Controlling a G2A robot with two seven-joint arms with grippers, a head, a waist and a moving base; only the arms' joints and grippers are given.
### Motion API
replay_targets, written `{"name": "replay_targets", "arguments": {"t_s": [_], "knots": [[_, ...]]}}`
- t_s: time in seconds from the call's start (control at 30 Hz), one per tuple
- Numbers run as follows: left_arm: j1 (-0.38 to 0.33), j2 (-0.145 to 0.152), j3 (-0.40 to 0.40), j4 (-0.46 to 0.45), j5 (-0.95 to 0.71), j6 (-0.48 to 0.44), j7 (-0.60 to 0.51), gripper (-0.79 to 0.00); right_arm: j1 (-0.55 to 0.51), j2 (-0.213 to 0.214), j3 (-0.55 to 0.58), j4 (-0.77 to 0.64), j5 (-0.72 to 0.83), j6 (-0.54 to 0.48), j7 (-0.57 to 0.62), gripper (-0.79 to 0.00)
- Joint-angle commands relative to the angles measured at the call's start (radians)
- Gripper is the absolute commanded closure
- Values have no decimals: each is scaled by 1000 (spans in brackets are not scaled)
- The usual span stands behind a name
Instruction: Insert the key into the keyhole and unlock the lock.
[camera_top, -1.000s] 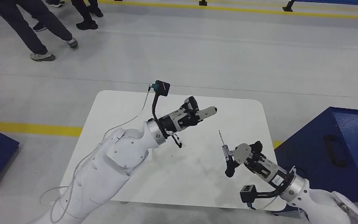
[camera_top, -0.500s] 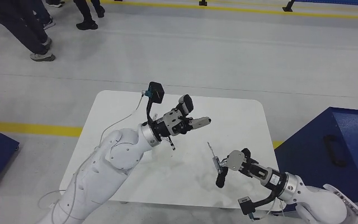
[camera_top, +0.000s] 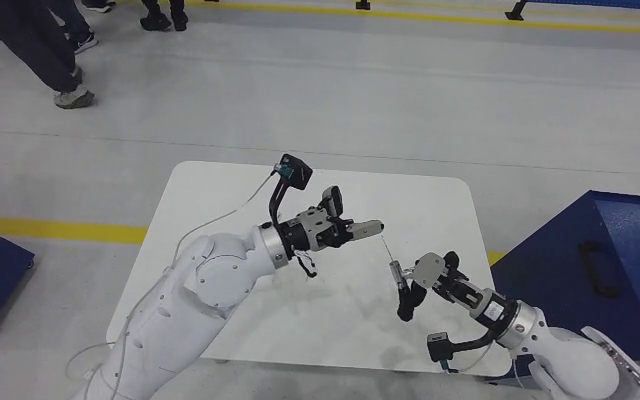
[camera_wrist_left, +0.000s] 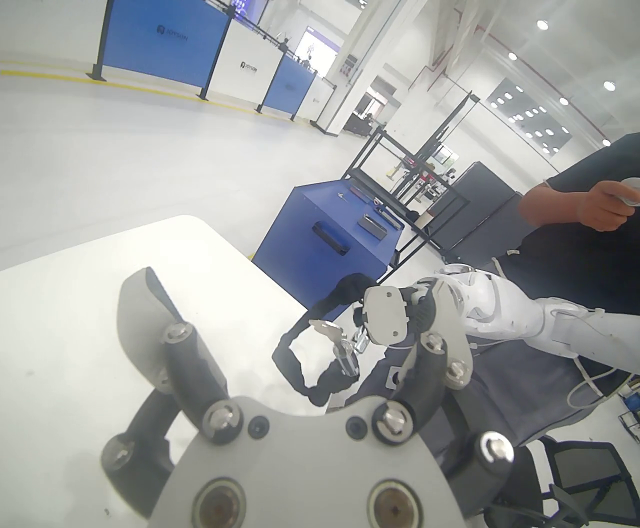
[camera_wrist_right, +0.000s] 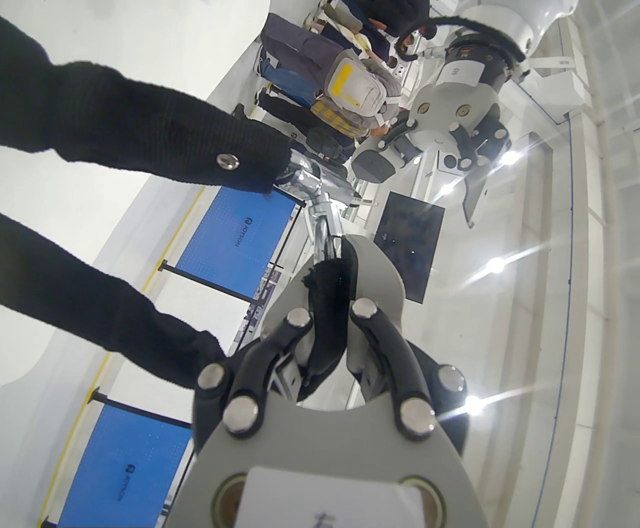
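Right wrist view: lock (camera_wrist_right: 307, 180) partly behind right claw (camera_wrist_right: 327, 265).

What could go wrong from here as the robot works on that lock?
The key is small and the open left gripper is apart from it, so it may miss or knock the key. The right gripper holds the lock in the air by its fabric-covered black cable, so turning might twist it loose.

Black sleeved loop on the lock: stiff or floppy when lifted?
Probably semi-floppy: the loop droops kinked from the right gripper, not in a clean arc. Its fabric sleeve likely resists slipping. The metal lock body may make it swing.
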Motion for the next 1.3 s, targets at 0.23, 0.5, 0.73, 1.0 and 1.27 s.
{"name": "replay_targets", "arguments": {"t_s": [0.23,0.5,0.73,1.0,1.27], "knots": [[3,-16,42,-38,35,129,-59,-570,-10,-17,4,-13,-43,-2,8,0],[12,-27,52,-66,40,197,-90,-351,-14,-32,6,-28,-116,-14,38,0],[23,-33,52,-79,40,222,-123,-351,-22,-47,1,-48,-231,-30,106,0],[25,-40,58,-62,54,236,-158,-336,-30,-32,50,-73,-250,-50,152,0],[23,-49,45,-68,43,218,-137,-360,-65,21,85,-92,-250,-68,182,0]]}}
